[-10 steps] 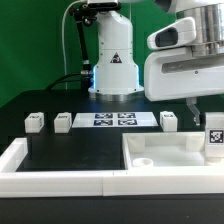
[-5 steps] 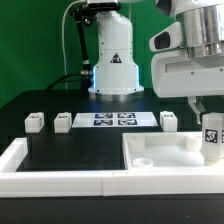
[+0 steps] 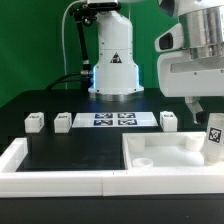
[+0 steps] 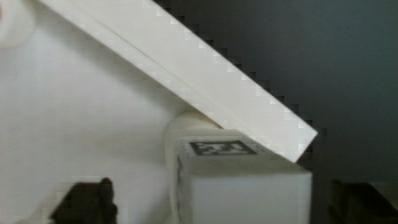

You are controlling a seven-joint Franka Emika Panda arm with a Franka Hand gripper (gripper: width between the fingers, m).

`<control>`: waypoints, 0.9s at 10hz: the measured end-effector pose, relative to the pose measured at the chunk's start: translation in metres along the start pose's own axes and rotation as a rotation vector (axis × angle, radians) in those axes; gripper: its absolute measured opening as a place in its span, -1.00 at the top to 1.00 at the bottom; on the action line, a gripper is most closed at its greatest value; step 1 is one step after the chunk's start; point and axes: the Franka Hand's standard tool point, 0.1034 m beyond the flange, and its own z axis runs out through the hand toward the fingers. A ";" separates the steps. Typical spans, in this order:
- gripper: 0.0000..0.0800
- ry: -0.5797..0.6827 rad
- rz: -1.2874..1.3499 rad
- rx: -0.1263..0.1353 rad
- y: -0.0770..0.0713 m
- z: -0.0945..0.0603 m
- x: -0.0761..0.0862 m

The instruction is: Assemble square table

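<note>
Over the near corner of the large white plastic square slab with a raised rim [image 3: 160, 160], at the exterior view's right, we see the biggest risk. The small white block leg with a black-and-white tag [image 3: 214, 139] is tilted there, not straight up, between the fingers of the robot's two-finger gripper [image 3: 211, 128]. If the gripper pushes down or turns while the leg leans like this, we think the leg could jam on the rim. It could also go in crooked, or pop out and fall. A hard push could slide the slab along the table too, since all we can see near it is the long white border rail [image 3: 20, 160].

In the wrist view the leg [image 4: 240, 185] stands between the two dark fingers [image 4: 86, 200], and the slab's rim [image 4: 178, 70] runs slantwise past it. Both fingers stand clear of the leg. Between one finger and the leg we see a pale strip (it may only be the slab behind). So the gripper [image 4: 214, 205] is not pinching the leg but letting it go.

Three other small white block legs [image 3: 63, 121] stand on the dark table on either side of the flat white marker board [image 3: 113, 119], behind the slab.
</note>
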 end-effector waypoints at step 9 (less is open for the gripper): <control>-0.62 -0.024 -0.932 -0.109 0.000 0.005 -0.006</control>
